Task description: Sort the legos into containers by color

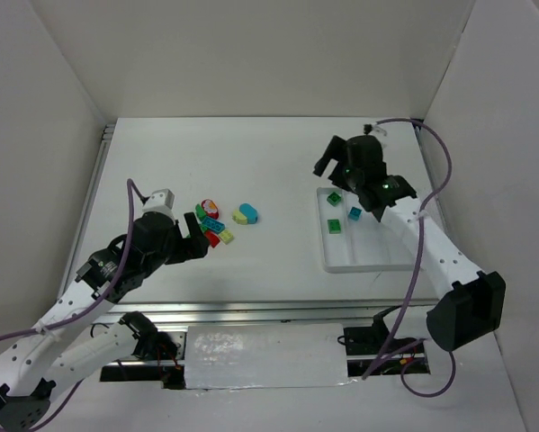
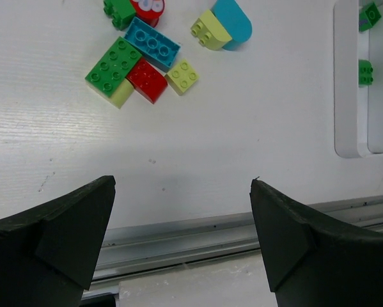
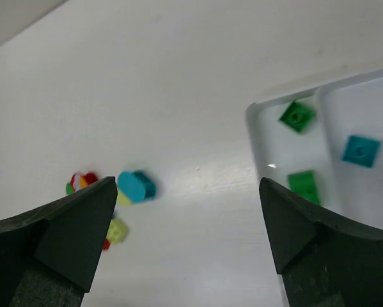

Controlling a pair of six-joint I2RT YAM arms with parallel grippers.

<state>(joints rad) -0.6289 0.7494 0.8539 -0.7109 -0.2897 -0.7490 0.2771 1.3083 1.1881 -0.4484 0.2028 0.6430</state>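
Observation:
A pile of legos point(image 1: 211, 220) lies at mid-left of the table: a green brick point(image 2: 113, 66), a teal-blue brick point(image 2: 152, 43), a red brick point(image 2: 146, 80) and a yellow-green brick point(image 2: 182, 76). A rounded teal piece point(image 2: 233, 22) and a yellow-green brick point(image 2: 208, 30) lie just right of them. The white tray point(image 1: 370, 263) at the right holds two green bricks point(image 1: 335, 199) point(image 1: 335, 226) in its left compartment and a teal one point(image 1: 354, 213) beside them. My left gripper point(image 1: 200, 236) is open and empty just short of the pile. My right gripper point(image 1: 334, 175) is open and empty above the tray's far left corner.
The table's metal front rail point(image 2: 197, 233) runs below my left gripper point(image 2: 181, 217). White walls enclose the table on three sides. In the right wrist view my right gripper point(image 3: 188, 217) hangs over bare table between the rounded teal piece point(image 3: 135, 186) and the tray rim point(image 3: 255, 115).

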